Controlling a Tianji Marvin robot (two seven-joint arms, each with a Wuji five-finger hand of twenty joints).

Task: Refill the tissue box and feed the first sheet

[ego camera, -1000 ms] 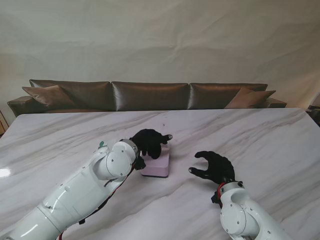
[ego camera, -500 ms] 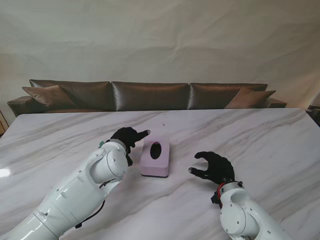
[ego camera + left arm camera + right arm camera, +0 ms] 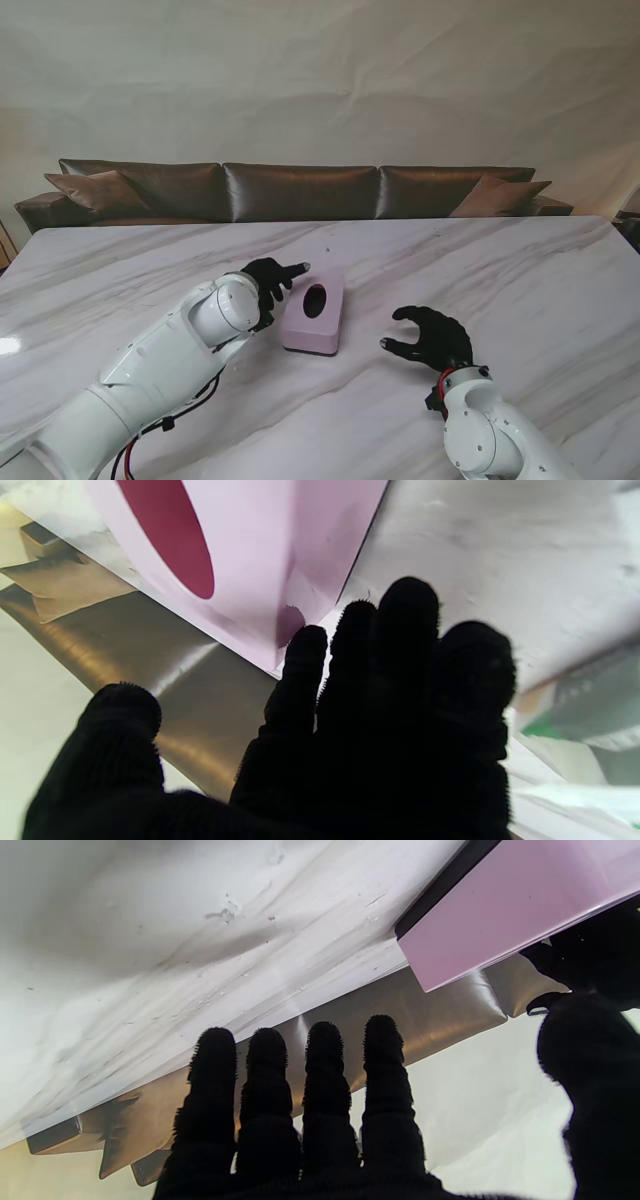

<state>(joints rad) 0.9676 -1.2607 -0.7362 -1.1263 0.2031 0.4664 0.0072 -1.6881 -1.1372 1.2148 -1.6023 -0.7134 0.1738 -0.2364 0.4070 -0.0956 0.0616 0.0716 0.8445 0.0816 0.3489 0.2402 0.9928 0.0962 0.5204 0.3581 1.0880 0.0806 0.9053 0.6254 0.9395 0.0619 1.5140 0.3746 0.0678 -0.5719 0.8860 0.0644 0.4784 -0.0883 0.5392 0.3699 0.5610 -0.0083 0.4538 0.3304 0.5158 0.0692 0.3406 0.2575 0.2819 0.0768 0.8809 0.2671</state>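
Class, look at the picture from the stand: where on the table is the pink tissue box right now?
In the stand's view the pink tissue box lies near the middle of the marble table, between the left hand at its left edge and the right hand, which is apart from it.

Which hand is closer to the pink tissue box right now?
Left. The left hand is right against the tissue box on its left side, fingers extended toward it. The right hand hovers open to the box's right, clearly apart from it.
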